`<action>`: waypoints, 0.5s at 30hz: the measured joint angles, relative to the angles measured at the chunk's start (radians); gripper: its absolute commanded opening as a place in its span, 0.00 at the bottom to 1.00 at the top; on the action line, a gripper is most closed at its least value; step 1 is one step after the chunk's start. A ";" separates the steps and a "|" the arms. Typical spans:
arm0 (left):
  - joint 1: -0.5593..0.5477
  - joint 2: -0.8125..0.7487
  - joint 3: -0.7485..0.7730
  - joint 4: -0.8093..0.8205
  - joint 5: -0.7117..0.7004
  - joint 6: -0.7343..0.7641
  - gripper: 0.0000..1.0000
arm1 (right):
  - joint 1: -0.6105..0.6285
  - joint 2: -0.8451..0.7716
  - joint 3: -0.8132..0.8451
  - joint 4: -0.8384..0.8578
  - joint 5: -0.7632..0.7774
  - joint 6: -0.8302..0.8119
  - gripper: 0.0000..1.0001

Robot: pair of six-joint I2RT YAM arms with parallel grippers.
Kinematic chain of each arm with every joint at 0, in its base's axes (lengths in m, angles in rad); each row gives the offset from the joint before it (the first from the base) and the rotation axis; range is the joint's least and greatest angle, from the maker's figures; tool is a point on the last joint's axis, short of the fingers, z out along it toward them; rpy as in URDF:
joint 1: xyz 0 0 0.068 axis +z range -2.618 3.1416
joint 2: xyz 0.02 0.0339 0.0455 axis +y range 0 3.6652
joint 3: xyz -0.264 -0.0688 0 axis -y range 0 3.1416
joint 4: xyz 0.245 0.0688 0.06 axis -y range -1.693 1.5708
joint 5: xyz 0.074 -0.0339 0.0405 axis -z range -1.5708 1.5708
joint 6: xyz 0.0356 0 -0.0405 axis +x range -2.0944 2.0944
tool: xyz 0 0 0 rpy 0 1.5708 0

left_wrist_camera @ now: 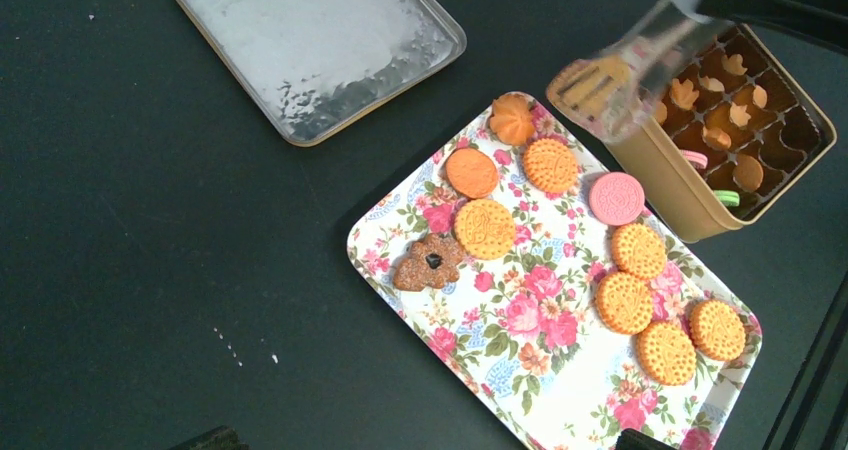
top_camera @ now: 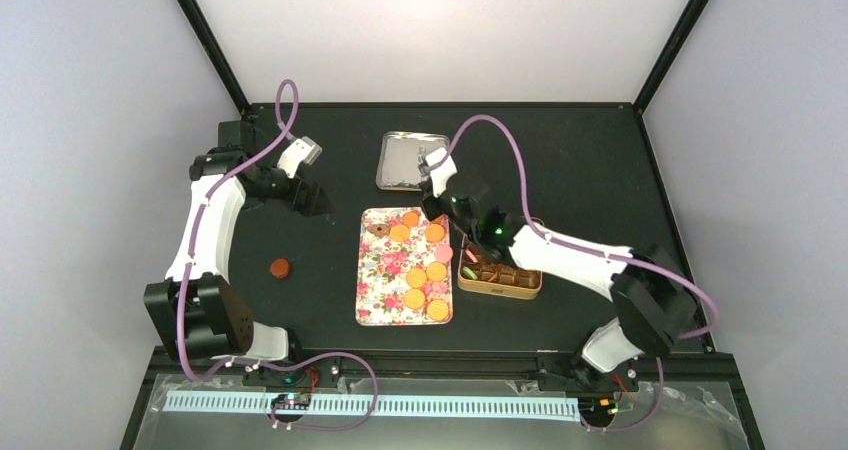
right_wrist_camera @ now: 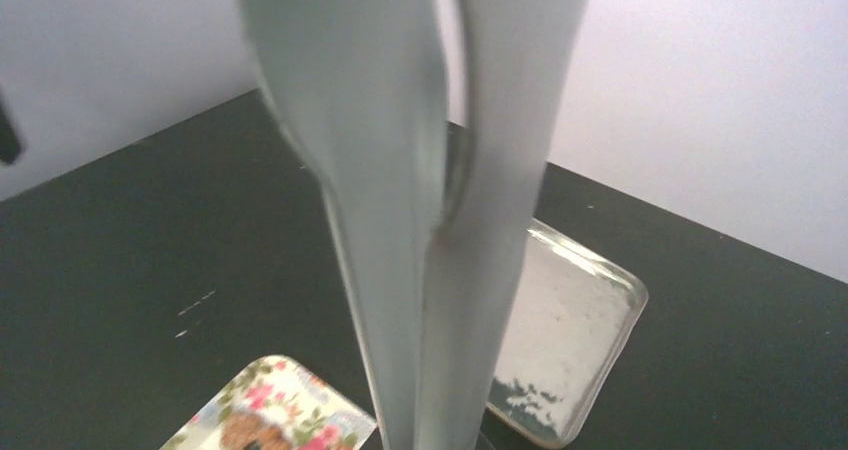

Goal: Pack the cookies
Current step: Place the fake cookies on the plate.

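Ten cookies (left_wrist_camera: 625, 302) lie on the floral tray (left_wrist_camera: 520, 370), others in the tin (left_wrist_camera: 680, 190) beside it. Right gripper (left_wrist_camera: 598, 88) hangs at the tray's tin-side corner, fingers nearly together; holding one? Can't tell. Left gripper (top_camera: 312, 200) gapes empty. Seemingly mid-transfer; next, aim for a free compartment.

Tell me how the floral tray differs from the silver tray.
The floral tray is printed with pink roses; the silver tray is plain shiny metal. The floral tray carries cookies; the silver tray carries none. Both are shallow rounded rectangles lying on the black table.
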 measured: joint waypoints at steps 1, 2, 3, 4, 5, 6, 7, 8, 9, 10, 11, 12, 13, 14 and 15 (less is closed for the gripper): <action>0.000 0.000 0.000 0.000 0.000 0.000 0.99 | -0.011 0.027 0.021 0.003 0.000 -0.003 0.19; 0.000 0.000 0.000 0.000 -0.002 0.000 0.99 | -0.022 0.056 0.043 0.006 0.001 -0.007 0.20; 0.000 0.000 0.000 0.000 -0.002 0.000 0.99 | -0.032 0.081 0.062 0.009 0.001 -0.011 0.21; 0.000 0.000 0.000 0.000 -0.003 0.000 0.99 | -0.041 0.101 0.079 0.010 0.002 -0.016 0.21; 0.000 0.000 0.000 0.000 -0.004 0.000 0.99 | -0.050 0.120 0.095 0.011 0.002 -0.021 0.21; 0.000 0.000 0.000 0.000 -0.005 0.000 0.99 | -0.057 0.135 0.107 0.012 0.001 -0.024 0.21; 0.000 0.000 0.000 0.000 -0.006 0.000 0.99 | -0.064 0.148 0.116 0.014 0.001 -0.027 0.21; 0.000 0.000 0.000 0.000 -0.006 0.000 0.99 | -0.069 0.156 0.121 0.014 0.000 -0.029 0.22; 0.000 0.000 0.000 0.000 -0.006 0.000 0.99 | -0.072 0.163 0.125 0.015 0.000 -0.029 0.23; 0.000 0.000 0.000 0.000 -0.008 0.000 0.99 | -0.077 0.169 0.128 0.018 -0.001 -0.029 0.24; 0.000 0.000 0.000 0.000 -0.008 0.000 0.99 | -0.080 0.175 0.130 0.019 -0.002 -0.030 0.24; 0.000 0.000 0.000 0.000 -0.008 0.000 0.99 | -0.082 0.181 0.131 0.022 -0.003 -0.029 0.25; 0.001 0.000 0.000 0.000 -0.009 0.000 0.99 | -0.085 0.188 0.131 0.026 -0.004 -0.029 0.25; 0.002 0.000 0.000 0.000 -0.009 0.001 0.99 | -0.086 0.194 0.132 0.027 -0.006 -0.029 0.26; 0.003 0.000 0.000 0.000 -0.009 0.001 0.99 | -0.087 0.202 0.133 0.029 -0.009 -0.029 0.26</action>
